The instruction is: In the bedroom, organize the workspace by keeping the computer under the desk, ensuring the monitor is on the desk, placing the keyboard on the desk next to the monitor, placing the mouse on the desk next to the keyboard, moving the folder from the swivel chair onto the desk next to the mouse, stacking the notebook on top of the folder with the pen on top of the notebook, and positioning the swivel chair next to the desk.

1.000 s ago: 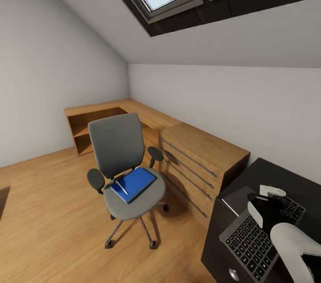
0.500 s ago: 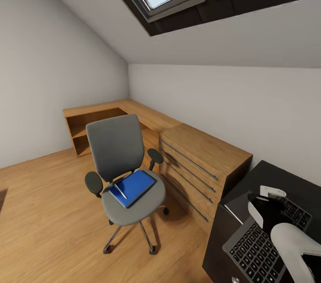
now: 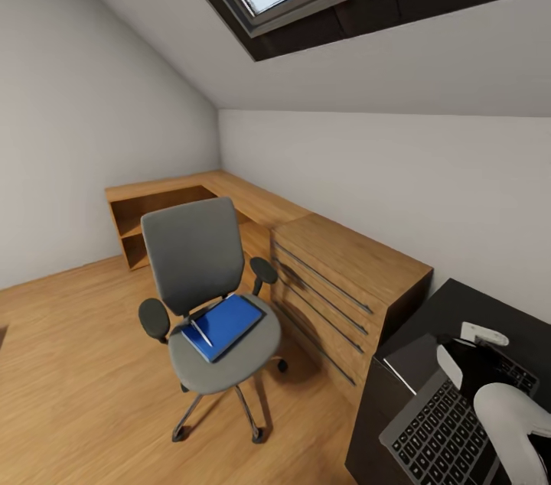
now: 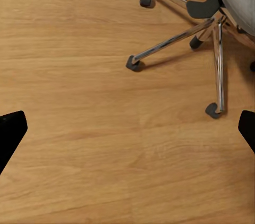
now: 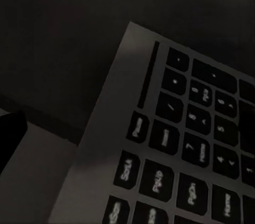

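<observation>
Right gripper (image 3: 478,351): grip state unclear, hovering over keyboard (image 3: 444,431) on desk (image 3: 428,317) | left gripper (image 4: 127,128): spread wide, pointing at floor (image 4: 79,75).

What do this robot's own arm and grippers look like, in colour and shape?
In the head view the right arm is a smooth, rounded white shell ending in a black wrist section with white parts. In the left wrist view the left gripper shows plain black fingertips. No cables or markings are visible.
</observation>
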